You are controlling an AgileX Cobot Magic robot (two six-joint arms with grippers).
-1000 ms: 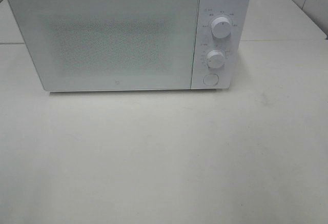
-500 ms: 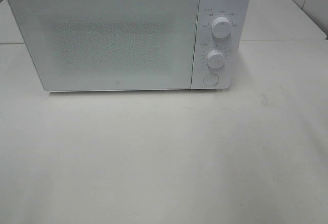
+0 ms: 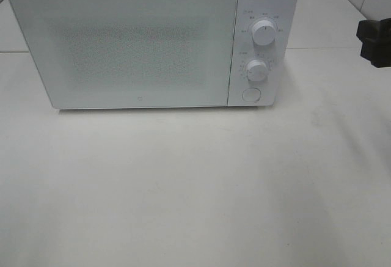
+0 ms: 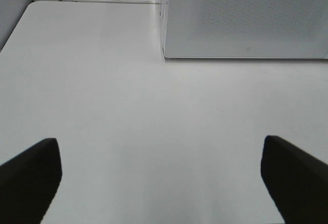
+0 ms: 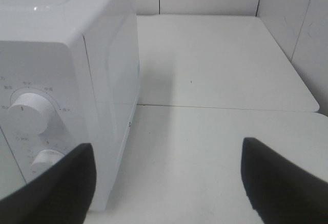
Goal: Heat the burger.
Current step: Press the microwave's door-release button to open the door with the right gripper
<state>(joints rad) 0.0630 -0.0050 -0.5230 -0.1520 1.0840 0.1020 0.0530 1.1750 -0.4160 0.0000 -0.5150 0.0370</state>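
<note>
White microwave point(image 3: 269, 1) door point(image 3: 122, 47) shut; burger not visible in any view. New: black right arm point(image 3: 374, 40) has appeared right of the microwave, level with its knobs point(image 3: 264, 33). Open and empty: right pincer point(image 5: 166, 183), left pincer point(image 4: 161, 178). Guess: door opening comes first.

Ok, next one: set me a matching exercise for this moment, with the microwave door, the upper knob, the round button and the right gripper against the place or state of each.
Things
1. microwave door
2. upper knob
3. round button
4. right gripper

Place or state
A. at the bottom of the control panel
B. jaws apart, nothing between them
C. shut
D. at the top of the control panel

Pairs: 1-C, 2-D, 3-A, 4-B
</note>
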